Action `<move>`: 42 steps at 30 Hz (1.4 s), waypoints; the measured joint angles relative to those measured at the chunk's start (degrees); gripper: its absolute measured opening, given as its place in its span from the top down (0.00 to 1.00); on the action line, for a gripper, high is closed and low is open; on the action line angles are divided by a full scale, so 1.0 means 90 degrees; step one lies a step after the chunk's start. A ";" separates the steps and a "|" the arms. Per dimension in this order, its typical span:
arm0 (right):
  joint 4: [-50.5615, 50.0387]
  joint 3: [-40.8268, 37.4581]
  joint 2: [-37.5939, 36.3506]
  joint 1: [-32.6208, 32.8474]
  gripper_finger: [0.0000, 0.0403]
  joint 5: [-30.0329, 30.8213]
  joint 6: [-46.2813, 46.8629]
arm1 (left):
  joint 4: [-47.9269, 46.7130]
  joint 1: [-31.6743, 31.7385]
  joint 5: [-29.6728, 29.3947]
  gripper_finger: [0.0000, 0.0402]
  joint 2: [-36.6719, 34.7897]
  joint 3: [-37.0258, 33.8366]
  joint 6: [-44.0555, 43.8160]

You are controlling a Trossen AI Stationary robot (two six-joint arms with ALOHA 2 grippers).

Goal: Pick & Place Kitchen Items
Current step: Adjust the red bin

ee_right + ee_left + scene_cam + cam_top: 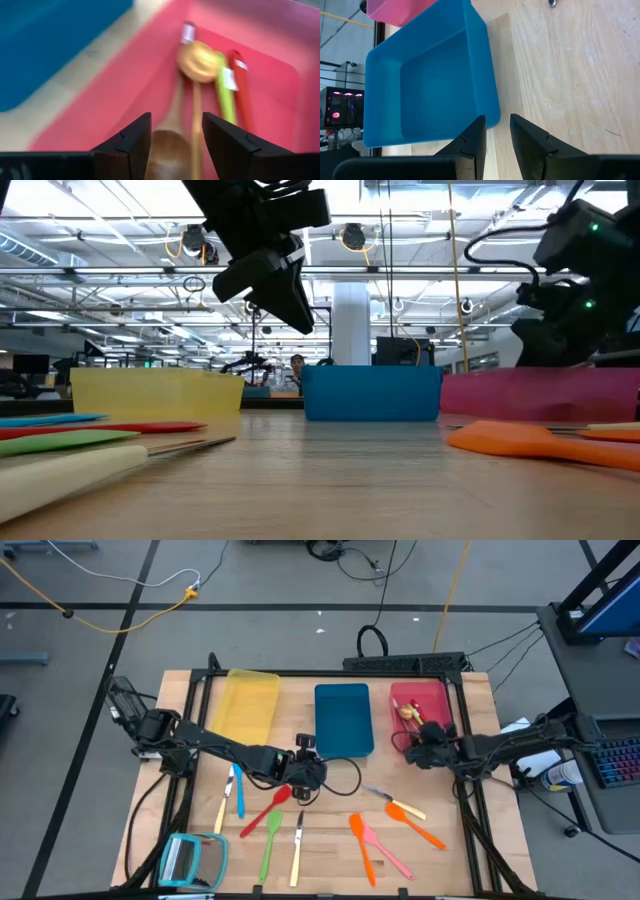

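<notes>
the left gripper [309, 775], fingers slightly apart and empty, hangs near the blue tray [343, 720]; utensils [275, 825] lie on the wooden table [330, 840]. the right gripper [418, 748], spread, is over spoons [199, 62] in the red tray [432, 698].

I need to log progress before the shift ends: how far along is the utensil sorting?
Early stage. Done: the red tray already holds a few utensils, including a golden spoon; the blue tray and yellow tray look empty. In hand: nothing; the right gripper is open over the red tray, and the left gripper is open and empty near the blue tray. Left: about ten utensils lie on the table, such as the red spoon.
</notes>
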 joint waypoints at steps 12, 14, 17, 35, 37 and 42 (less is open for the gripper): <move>-0.0629 0.0014 -0.0005 -0.1007 0.58 0.0190 -0.0190 | 0.0000 0.0005 0.0000 0.77 0.0000 0.0000 0.0026; -0.0642 0.0009 -0.0002 -0.1169 0.58 0.0453 -0.0366 | 0.0000 0.0005 0.0000 0.77 0.0000 0.0000 0.0025; -0.0628 -0.0007 0.0005 -0.1396 0.58 0.0867 -0.0539 | 0.0000 0.0005 0.0000 0.77 0.0000 0.0000 0.0024; -0.0132 0.0367 -0.0318 -0.1767 0.58 0.0132 -0.1534 | 0.0000 0.0005 0.0000 0.77 0.0000 0.0000 0.0051; -0.0076 0.0641 -0.0433 -0.1808 0.58 -0.0062 -0.1680 | 0.0013 0.0018 0.0000 0.77 0.0000 0.0000 0.0063; 0.0013 0.0986 -0.0516 -0.2063 0.58 -0.1920 -0.1502 | 0.0222 0.0128 0.0382 0.77 0.0000 0.0000 0.0061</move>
